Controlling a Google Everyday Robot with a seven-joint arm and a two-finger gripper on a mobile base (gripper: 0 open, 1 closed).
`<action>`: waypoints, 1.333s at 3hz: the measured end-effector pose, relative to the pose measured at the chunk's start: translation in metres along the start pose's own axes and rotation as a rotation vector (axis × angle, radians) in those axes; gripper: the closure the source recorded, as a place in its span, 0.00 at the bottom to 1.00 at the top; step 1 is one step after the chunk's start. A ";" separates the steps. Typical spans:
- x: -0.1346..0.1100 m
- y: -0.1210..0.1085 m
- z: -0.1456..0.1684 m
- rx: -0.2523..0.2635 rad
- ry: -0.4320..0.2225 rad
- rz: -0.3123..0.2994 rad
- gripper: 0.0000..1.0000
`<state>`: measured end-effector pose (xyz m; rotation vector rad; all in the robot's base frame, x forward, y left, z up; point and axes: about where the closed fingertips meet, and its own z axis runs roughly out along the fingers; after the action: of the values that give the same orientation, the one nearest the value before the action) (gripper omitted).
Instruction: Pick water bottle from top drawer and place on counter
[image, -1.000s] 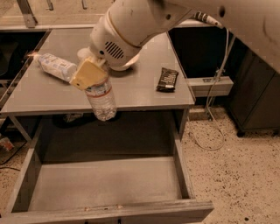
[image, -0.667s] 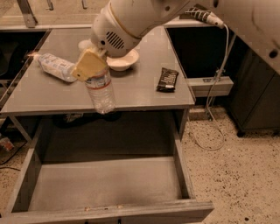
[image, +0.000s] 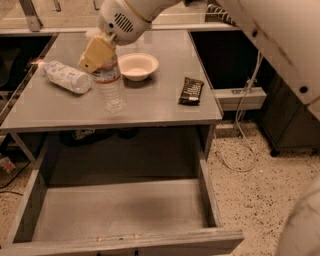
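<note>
The robot's white arm (image: 150, 10) comes in from the top of the frame, and its gripper (image: 95, 58) sits in the upper left, over the left half of the flat grey matte counter (image: 160, 107). Its tan fingers (image: 93, 50) are closed narrowly round the top of the small clear ribbed plastic water bottle (image: 111, 87), hiding the cap. The bottle is upright under the gripper, with its narrow pale label and red marks showing just below the fingers. Its base is low over the counter, a little back from the front edge; from here I cannot tell whether it touches the surface or is just clear of it.

Just left of it, a larger bottle wrapped in a white speckled label (image: 65, 76) lies on its side on the counter. A shallow white bowl (image: 138, 65) stands close behind and to the right of the held bottle. A dark snack wrapper (image: 191, 91) lies flat further right, near the counter's right edge.

Below the counter, across the bottom of the frame, the wide grey metal top drawer (image: 125, 212) is pulled out, its flat floor bare between low side walls. To the lower right is speckled flooring (image: 260, 195), with a pale cable (image: 240, 130) trailing down to it.
</note>
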<state>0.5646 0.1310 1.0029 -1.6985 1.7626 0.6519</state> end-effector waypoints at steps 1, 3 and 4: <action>-0.004 -0.024 0.012 -0.037 0.007 -0.003 1.00; 0.000 -0.063 0.030 -0.072 0.004 0.000 1.00; 0.005 -0.075 0.033 -0.072 -0.020 0.002 1.00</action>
<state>0.6417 0.1469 0.9807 -1.7324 1.7468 0.7388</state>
